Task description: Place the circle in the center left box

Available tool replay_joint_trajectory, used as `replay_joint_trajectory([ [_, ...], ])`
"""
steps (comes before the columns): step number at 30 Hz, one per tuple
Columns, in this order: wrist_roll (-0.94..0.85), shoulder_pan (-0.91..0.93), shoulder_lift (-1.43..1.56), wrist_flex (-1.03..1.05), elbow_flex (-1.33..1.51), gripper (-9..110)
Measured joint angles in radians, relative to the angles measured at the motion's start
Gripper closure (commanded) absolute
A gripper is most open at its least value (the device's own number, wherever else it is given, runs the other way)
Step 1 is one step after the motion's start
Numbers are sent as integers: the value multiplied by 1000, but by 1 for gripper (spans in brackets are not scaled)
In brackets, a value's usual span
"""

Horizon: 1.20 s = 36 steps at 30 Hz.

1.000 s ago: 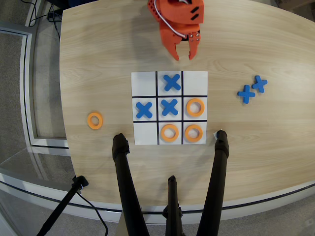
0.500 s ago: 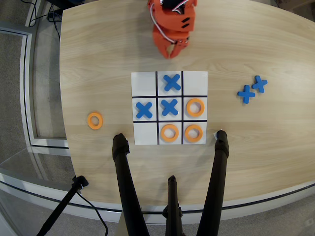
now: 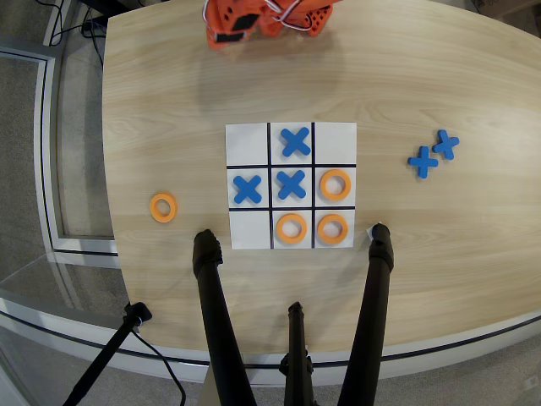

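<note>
From where I'm driving this, going left to right in the overhead view: one spare orange ring (image 3: pixel 163 207) sits alone on the bench (image 3: pixel 169 101), well off the sheet's left edge, looks like the stock pile for later turns. Then the tic-tac-toe sheet (image 3: pixel 291 185), with blue crosses in the top middle (image 3: pixel 295 141), middle left (image 3: pixel 247 189) and dead center (image 3: pixel 291 183). Two rings fill the bottom middle (image 3: pixel 291 228) and bottom right (image 3: pixel 332 228). The circle (image 3: pixel 336 185) lies flat inside the center left box (image 3: pixel 322 200), which shows up as the middle-row cell on the picture's right, and it's clear of the black lines, so I'd call the placing done. Further right, two spare crosses (image 3: pixel 433 153) lie touching on the bench. The arm is folded up at the top edge, and the claw (image 3: pixel 221 34) is barely in shot, so I can't tell how wide it's open; nothing seems to hang from it.
</note>
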Motion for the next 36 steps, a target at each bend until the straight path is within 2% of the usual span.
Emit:
replay_joint_trajectory([
  [4, 0, 236, 0, 0, 0, 102],
  [8, 0, 365, 0, 0, 0, 102],
  [36, -34, 385, 0, 2, 0, 101],
])
